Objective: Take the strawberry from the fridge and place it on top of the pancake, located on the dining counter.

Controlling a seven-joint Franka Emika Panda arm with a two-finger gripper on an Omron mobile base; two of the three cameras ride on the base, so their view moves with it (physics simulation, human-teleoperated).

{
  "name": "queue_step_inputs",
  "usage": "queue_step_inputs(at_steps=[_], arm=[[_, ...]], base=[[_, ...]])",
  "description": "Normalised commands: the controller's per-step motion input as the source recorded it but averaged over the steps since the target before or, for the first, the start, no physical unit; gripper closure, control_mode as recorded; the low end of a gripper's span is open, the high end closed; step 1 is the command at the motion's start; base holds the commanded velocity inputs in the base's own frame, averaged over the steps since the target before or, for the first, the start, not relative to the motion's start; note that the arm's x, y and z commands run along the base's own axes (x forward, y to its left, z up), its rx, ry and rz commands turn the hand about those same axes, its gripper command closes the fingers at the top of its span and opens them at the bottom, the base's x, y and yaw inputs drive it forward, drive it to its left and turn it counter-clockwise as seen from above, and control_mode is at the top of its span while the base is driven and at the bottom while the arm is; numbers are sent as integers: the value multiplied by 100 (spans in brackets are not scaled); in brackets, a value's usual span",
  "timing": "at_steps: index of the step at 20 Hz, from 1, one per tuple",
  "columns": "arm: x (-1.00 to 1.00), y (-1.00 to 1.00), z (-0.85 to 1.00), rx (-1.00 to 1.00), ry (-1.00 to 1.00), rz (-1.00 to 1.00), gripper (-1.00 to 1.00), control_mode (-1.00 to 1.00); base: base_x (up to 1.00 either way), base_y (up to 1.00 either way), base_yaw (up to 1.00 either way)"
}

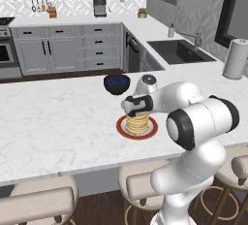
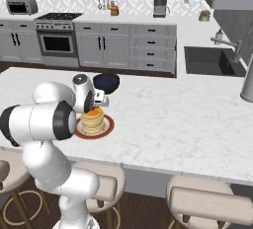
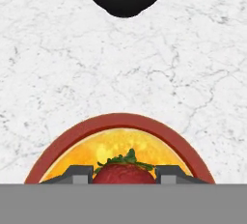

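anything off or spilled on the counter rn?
Nothing stands out. The pancake stack sits centred on its red plate, the dark bowl stands upright behind it, and the marble counter shows no spill. The gripper holds the strawberry between its fingers over the stack.

**Arm folded forward, claw pointing down and gripping**

The white arm rises from the base, bends at a big dark-jointed elbow and reaches forward with the forearm roughly level. The wrist turns downward, so the claw [image 1: 137,113] hangs vertically under the hand, also seen from the other side [image 2: 94,106]. In the hand view its two grey fingertips [image 3: 80,175] stand close together, pinching the strawberry [image 3: 124,174] between them
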Motion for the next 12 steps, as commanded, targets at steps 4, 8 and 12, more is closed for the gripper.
queue_step_inputs(at_steps=[4, 8, 12], arm=[[-1, 4, -16, 0, 3, 0, 100, -100], [-1, 0, -8, 0, 0, 0, -100, -100], [-10, 0, -2, 0, 0, 0, -100, -100]], base=[[0, 0, 0], [0, 0, 0], [0, 0, 0]])
